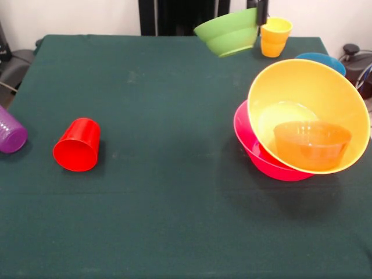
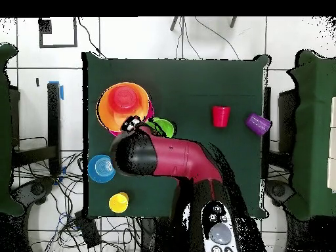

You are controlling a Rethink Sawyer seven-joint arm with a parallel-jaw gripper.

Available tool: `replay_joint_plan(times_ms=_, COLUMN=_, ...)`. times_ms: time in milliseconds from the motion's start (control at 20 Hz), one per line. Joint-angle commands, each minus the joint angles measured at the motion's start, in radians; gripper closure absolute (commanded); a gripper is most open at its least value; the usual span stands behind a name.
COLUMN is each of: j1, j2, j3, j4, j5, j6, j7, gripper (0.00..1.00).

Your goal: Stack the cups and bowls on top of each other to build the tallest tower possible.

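We log the gripper pinched on the rim of the green bowl, held tilted in the air beyond the tower, presumably to carry it there. The tower is the pink bowl with the yellow-orange bowl tipped inside it and a small orange bowl within. Behind the tower sit the blue bowl and a yellow cup. Well away from the tower, the red cup and purple cup lie on their sides, unstacked.
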Motion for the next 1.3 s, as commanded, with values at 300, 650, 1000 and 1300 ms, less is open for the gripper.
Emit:
replay_joint_plan(times_ms=300, j1=0.137, j2=0.1, j3=-0.104, j4=-0.254, j5=0.078, j6=0.198, j7=0.259, gripper=1.0)
replay_joint_plan(times_ms=650, j1=0.194, j2=0.175, j3=-0.141, j4=-0.252, j5=0.126, j6=0.072, j7=0.269, gripper=1.0)
replay_joint_plan(times_ms=1000, j1=0.221, j2=0.248, j3=-0.154, j4=-0.287, j5=0.179, j6=0.003, j7=0.25, gripper=1.0)
replay_joint_plan(times_ms=1300, j1=0.266, j2=0.272, j3=-0.201, j4=-0.321, j5=0.214, j6=0.013, j7=0.253, gripper=1.0)
